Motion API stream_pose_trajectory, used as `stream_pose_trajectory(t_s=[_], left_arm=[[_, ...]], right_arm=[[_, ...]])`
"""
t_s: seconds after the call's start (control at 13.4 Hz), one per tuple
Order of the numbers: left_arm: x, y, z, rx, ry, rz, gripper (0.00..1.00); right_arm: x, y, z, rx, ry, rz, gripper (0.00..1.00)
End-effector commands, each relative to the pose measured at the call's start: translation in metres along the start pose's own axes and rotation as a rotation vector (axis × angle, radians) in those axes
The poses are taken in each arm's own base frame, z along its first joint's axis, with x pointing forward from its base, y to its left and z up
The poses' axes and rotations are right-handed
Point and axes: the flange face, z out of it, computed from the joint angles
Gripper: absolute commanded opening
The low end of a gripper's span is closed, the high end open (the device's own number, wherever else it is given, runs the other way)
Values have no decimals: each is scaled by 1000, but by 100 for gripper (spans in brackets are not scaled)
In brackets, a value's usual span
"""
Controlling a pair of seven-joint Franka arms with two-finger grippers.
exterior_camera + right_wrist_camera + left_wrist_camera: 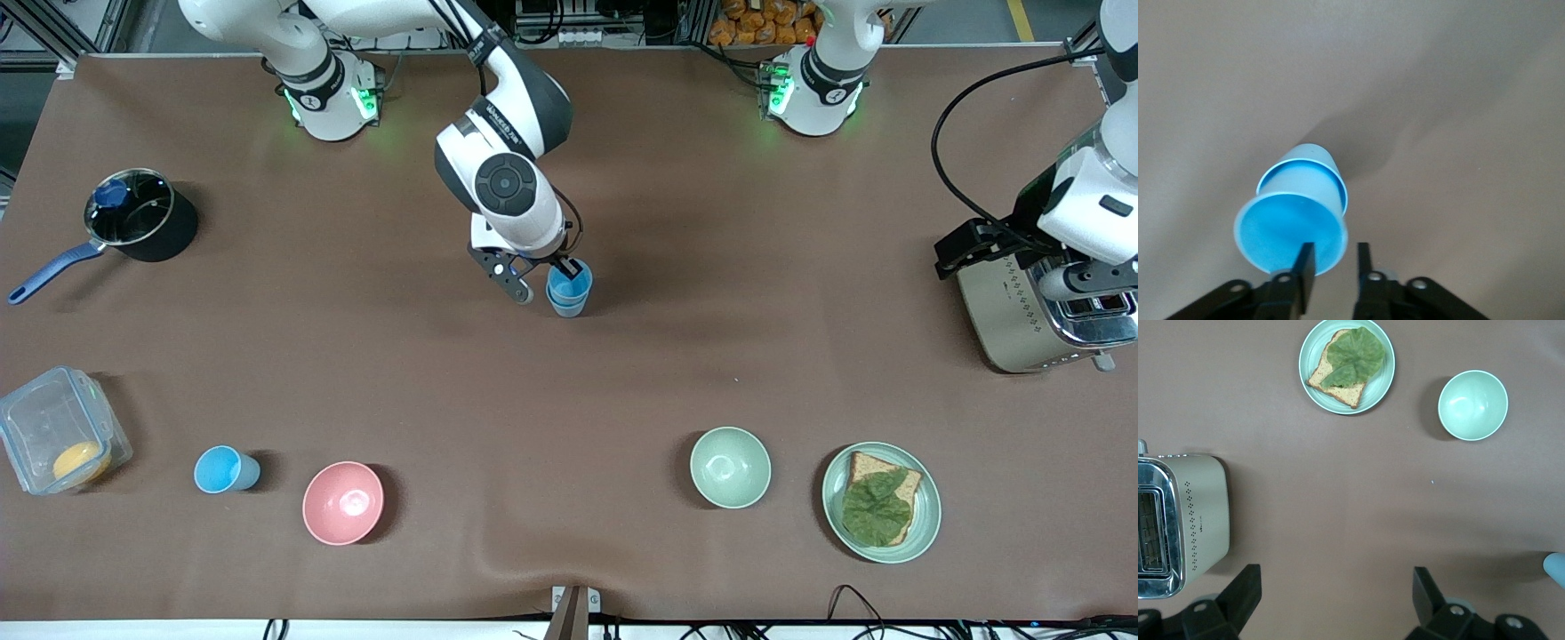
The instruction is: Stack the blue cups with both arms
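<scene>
1. the right gripper point(544, 286) stands at the middle of the table, its fingers point(1306, 267) straddling the rim of the upper of the blue cups point(569, 290), one inside the cup and one outside. the gap between them looks narrow but is opening, so it no longer pinches the cup wall.
2. the right wrist view shows that upper cup point(1290, 233) nested in a second cup point(1313, 167), whose rim shows as a ring just below the first. the pair stands on the brown table point(622, 373) at its middle.
3. the left gripper point(1335, 600) hangs up in the air at the left arm's end of the table, beside the toaster point(1040, 311). its fingers point(1241, 593) are spread wide with nothing between them. this arm waits.
4. judged from how the cups sit, the stacking itself looks only partly done: one cup is inside the other. what seems left is for the right gripper to lift clear without tipping the stack, then fetch the remaining blue cup.
5. a brighter sky-blue cup point(226, 469) lies nearer the front camera, toward the right arm's end, between a clear container point(58, 431) and a pink bowl point(343, 502). it appears apart from the stacked pair and untouched.
6. also on the table: a green bowl point(730, 467), a plate point(925, 516) with bread and a leaf, and a dark saucepan point(142, 216).
</scene>
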Motion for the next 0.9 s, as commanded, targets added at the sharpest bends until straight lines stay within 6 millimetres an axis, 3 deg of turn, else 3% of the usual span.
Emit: stream_pose_trajectory(t_s=[0.0,0.15,0.22,0.52,0.67,0.82], left_arm=[[-5,-1,-3,-13,-12,18,100],[-4,-1,-1,-13,-15,17,100],[-5,0,-1,-13,-16,17,100],[-3,-4,-2,-16,-12,14,100],[-2,-3,-1,-15,-14,15,100],[-4,-3,-4,-14,-9,15,100]], right_arm=[[11,-6,-21,23,12,7,100],[32,7,-42,-32,6,-177,100],[54,16,-56,-64,-12,-266,100],[180,58,-109,-83,-59,-458,100],[252,91,-135,-108,-22,-496,100],[306,131,-170,-121,18,-523,100]])
